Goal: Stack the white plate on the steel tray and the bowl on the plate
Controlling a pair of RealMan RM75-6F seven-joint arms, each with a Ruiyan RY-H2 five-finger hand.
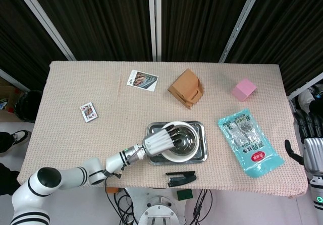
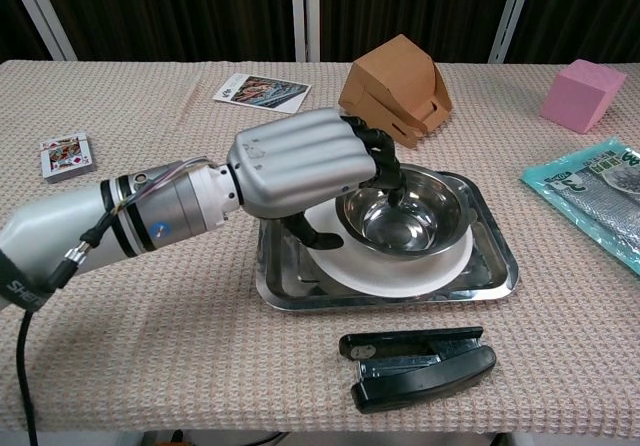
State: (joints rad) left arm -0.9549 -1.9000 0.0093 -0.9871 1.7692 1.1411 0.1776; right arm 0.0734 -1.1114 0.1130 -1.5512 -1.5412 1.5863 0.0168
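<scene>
The steel bowl (image 2: 402, 221) sits on the white plate (image 2: 400, 271), which lies in the steel tray (image 2: 490, 271) near the counter's (image 2: 150, 346) front edge. The left robot hand (image 2: 300, 171) hovers over the bowl's left rim, fingers apart and holding nothing. The right robot hand (image 1: 312, 147) hangs off the counter's right side; I cannot tell its state. A black stapler (image 2: 415, 366) lies just before the tray.

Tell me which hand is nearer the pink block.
Right. The right hand hangs off the table's right edge, just below and to the right of the pink block. The left hand is over the steel tray, far across the table from it.
</scene>
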